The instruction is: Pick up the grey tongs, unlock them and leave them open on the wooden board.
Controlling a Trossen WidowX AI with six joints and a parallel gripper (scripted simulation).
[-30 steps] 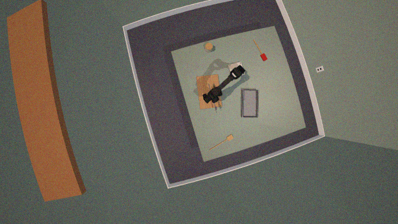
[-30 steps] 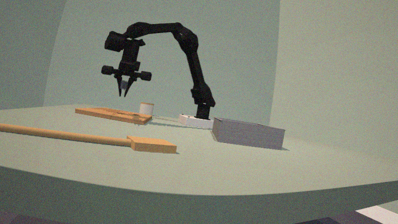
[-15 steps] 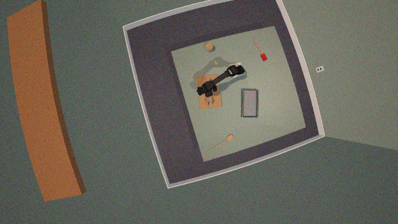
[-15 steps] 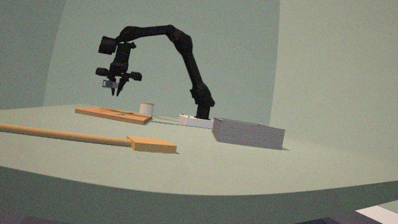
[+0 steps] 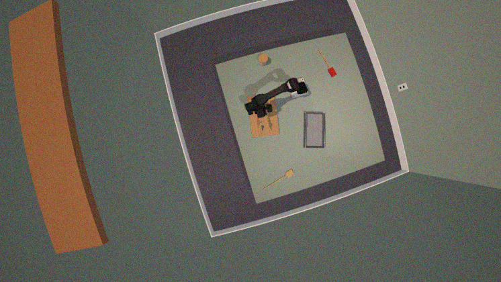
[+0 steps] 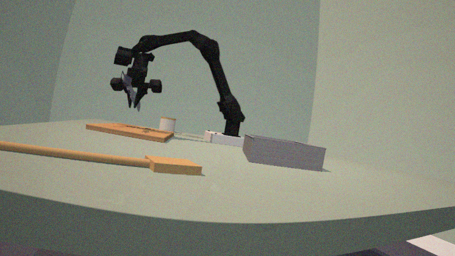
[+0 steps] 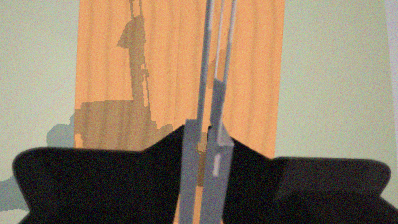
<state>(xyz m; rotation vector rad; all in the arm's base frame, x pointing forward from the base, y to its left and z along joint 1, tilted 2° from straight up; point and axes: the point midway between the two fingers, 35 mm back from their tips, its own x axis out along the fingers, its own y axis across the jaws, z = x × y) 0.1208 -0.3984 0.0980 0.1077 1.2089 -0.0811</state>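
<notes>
My gripper (image 5: 260,109) (image 6: 133,100) (image 7: 197,131) is shut on the grey tongs (image 6: 127,82) (image 7: 218,107). It holds them high above the wooden board (image 5: 272,131) (image 6: 105,127) (image 7: 102,55), with the tips pointing down at the board. In the wrist view the two tong arms run side by side between my fingers with a narrow gap between them. In the overhead view my gripper hides the tongs. The grey roasting tin (image 5: 313,129) (image 6: 283,153) stands to the right of the board with nothing across it.
A wooden spatula (image 5: 280,178) (image 6: 171,165) lies near the table's front. A red spatula (image 5: 331,70) lies at the far right. A small cork-coloured cylinder (image 5: 263,58) (image 6: 167,124) stands beyond the board. The arm's white base (image 5: 301,91) (image 6: 222,138) sits between board and tin.
</notes>
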